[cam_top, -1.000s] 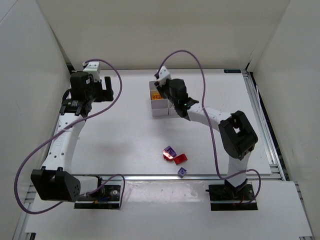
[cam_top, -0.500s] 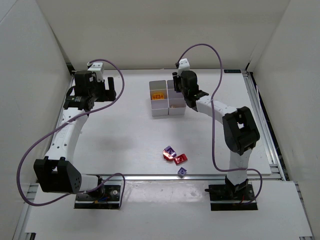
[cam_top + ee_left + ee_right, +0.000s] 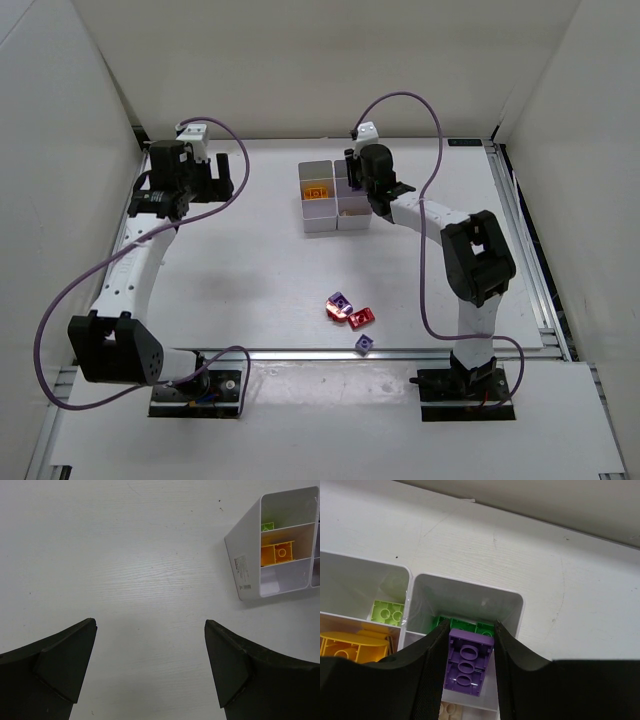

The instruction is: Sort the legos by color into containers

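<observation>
My right gripper [image 3: 469, 630] is shut on a purple lego [image 3: 468, 665], held underside up over the containers [image 3: 517, 605]. Below it, the back right bin holds green legos [image 3: 462, 625]. Other bins hold a yellow-green lego [image 3: 387, 612], an orange one [image 3: 350, 647] and a tan one [image 3: 452, 711]. In the top view the right gripper [image 3: 357, 192] hovers at the right side of the containers [image 3: 320, 222]. My left gripper [image 3: 150, 625] is open over bare table, left of the containers [image 3: 242, 565]. Loose purple [image 3: 340, 300] and red [image 3: 360, 318] legos lie near the front.
Another purple lego [image 3: 365, 344] sits near the table's front edge. White walls enclose the table at the back and both sides. Purple cables loop above both arms.
My right wrist has swung to the right and down, over the bins' back right side, the purple lego still gripped. The left arm shifted slightly.
</observation>
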